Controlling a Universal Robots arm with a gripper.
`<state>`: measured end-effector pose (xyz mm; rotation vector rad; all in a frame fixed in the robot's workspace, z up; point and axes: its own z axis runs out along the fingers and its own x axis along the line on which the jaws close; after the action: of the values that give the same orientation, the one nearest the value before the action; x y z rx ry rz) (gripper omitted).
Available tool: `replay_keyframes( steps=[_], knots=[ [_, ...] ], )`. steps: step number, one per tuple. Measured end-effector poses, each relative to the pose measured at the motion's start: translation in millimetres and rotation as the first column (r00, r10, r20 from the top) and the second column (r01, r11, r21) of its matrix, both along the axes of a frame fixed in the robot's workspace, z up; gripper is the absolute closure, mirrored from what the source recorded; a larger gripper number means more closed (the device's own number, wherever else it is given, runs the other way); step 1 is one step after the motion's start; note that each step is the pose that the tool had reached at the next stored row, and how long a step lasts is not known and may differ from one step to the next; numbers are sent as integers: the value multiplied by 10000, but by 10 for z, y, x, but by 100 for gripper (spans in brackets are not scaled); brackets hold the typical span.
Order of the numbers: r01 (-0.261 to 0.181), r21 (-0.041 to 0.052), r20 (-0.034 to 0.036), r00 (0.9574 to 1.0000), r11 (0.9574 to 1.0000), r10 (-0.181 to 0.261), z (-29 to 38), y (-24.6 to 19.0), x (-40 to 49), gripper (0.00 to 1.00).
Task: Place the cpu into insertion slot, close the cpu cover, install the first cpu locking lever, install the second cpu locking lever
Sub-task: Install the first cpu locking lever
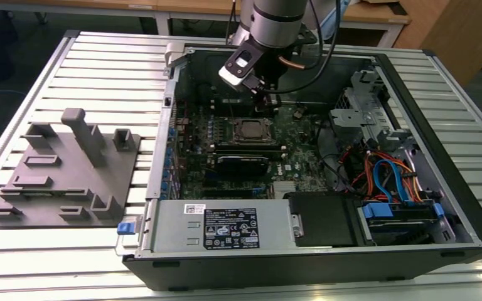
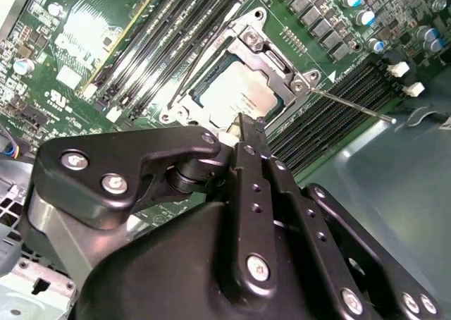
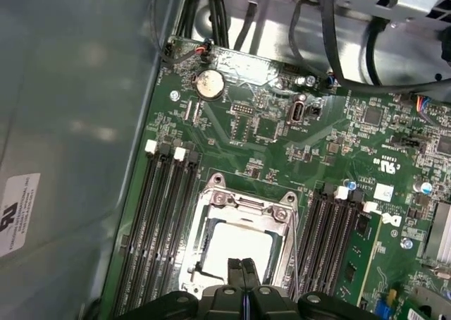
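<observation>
Close above the cpu [image 3: 236, 248], seated beneath its lowered cpu cover [image 3: 246, 206], we hover with jaws pinched together and empty, judging the second locking lever [image 2: 352, 105] due: that free rod needs pressing down to latch.

cpu [image 2: 236, 91]: pale silver metal top, smooth, with a bright sheen.
cpu cover [image 3: 246, 201]: bare silver-grey metal, dully shiny.
gripper [image 2: 248, 122]: black, smooth, half-glossy; bright metal screw heads.
board [image 3: 282, 144]: green, glossy.
case [image 3: 70, 87]: grey sheet metal inside, matt.
table [image 1: 98, 63]: pale ribbed metal slats, satin finish.
fixture [image 1: 65, 169]: grey, matt, looks like plastic.
</observation>
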<state>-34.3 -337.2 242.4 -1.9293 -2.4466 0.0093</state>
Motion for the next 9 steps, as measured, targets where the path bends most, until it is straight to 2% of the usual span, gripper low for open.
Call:
replay_keyframes(
  steps=[3, 9],
  knots=[
    [-17, 1, 70, 10000, 10000, 17, -1, 0, 0, 90],
    [-39, 0, 77, 10000, 10000, 39, 0, 0, -1, 90]
  ],
)
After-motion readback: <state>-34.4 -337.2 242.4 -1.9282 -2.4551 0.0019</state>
